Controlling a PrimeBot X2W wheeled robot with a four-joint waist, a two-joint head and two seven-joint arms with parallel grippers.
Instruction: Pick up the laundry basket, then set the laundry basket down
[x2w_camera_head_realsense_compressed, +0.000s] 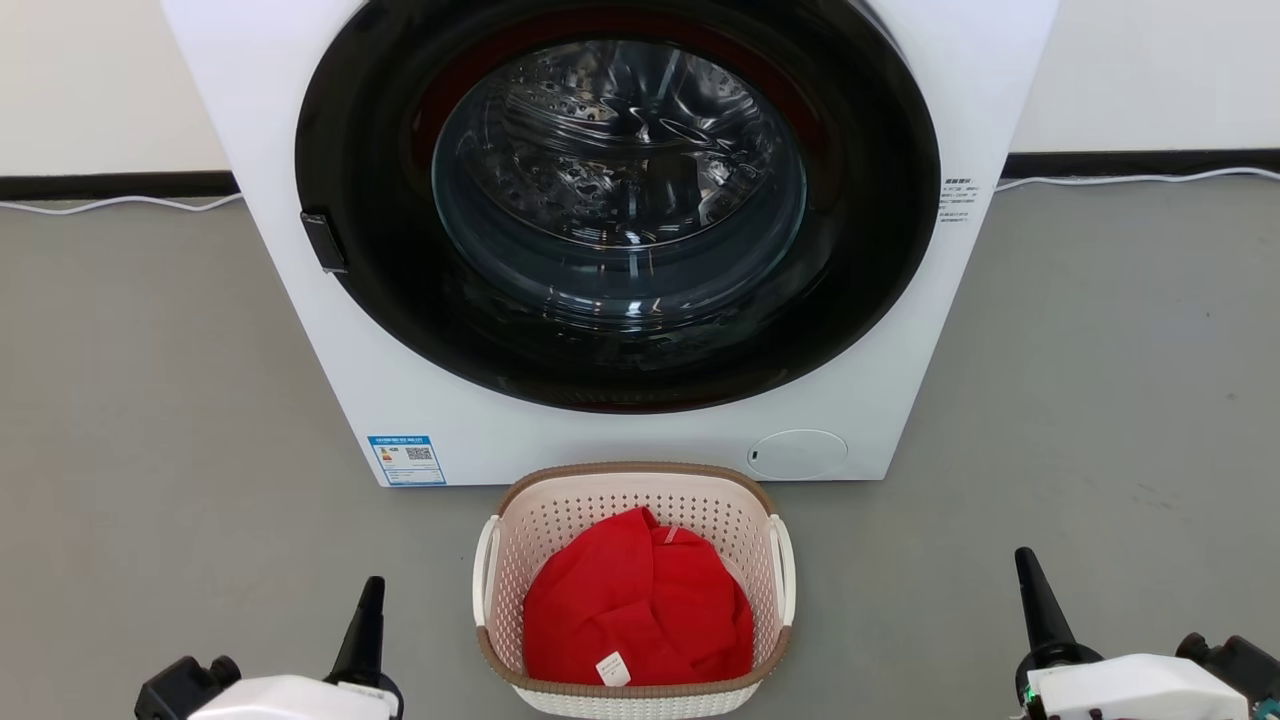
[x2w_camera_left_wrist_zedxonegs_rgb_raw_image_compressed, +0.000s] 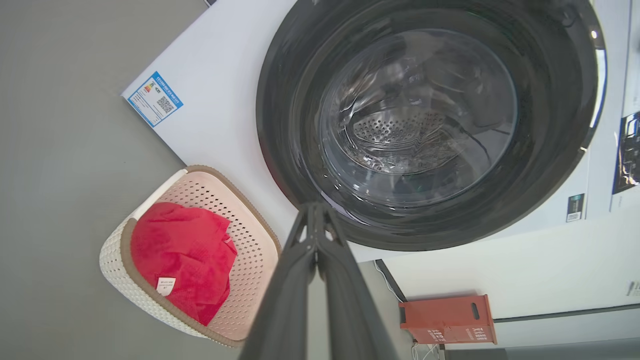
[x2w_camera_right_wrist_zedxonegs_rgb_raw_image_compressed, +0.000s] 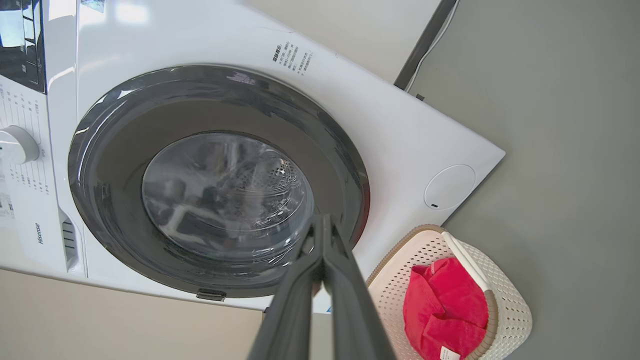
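Note:
The laundry basket, cream-white and perforated with a brown rim and white side handles, stands on the grey floor just in front of the washing machine, with a red garment inside. It also lies at the lower left of the left wrist view and the lower right of the right wrist view. My left gripper is shut and empty, left of the basket and apart from it. My right gripper is shut and empty, well to the basket's right. Each wrist view shows its own fingers closed together, left gripper and right gripper.
A white front-loading washing machine with a dark round glass door stands right behind the basket. A white cable runs along the wall's dark skirting. An orange-red box sits by the wall. Grey floor stretches on both sides of the basket.

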